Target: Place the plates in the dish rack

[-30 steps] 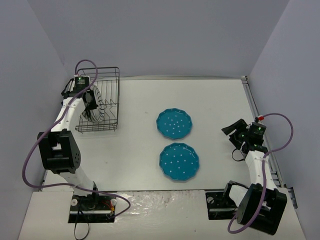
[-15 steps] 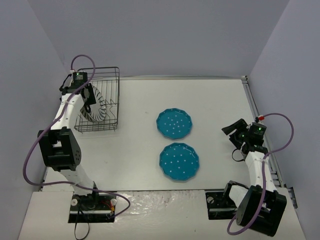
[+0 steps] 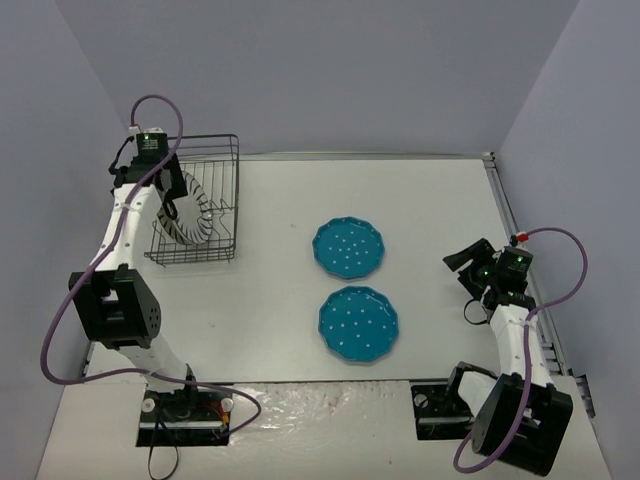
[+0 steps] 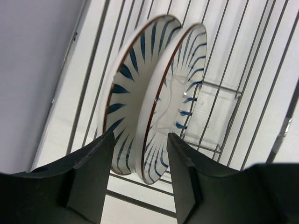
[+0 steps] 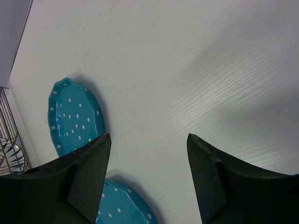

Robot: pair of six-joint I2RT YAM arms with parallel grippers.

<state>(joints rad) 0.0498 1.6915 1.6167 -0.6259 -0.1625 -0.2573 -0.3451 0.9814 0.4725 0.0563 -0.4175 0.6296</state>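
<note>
I see the white counter (image 3: 430, 200) with the black wire dish rack (image 3: 236, 200) at its far left corner. Two striped plates (image 4: 140, 93) stand on edge inside the rack, side by side. A teal plate (image 3: 348, 247) lies flat mid-counter, and a second teal plate (image 3: 358, 323) lies just nearer me. My left hand (image 4: 140, 136) hangs over the rack, its fingers spread either side of the striped rims and gripping nothing. My right hand (image 5: 148, 136) hovers near the right edge, spread and empty.

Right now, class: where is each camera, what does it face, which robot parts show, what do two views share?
Top external: high behind the bases, looking down; both arms show.
Left wrist: over the black wire dish rack, facing two white striped plates; left gripper shows.
Right wrist: facing two teal dotted plates; right gripper shows.
Shared: both wrists see the rack.
</note>
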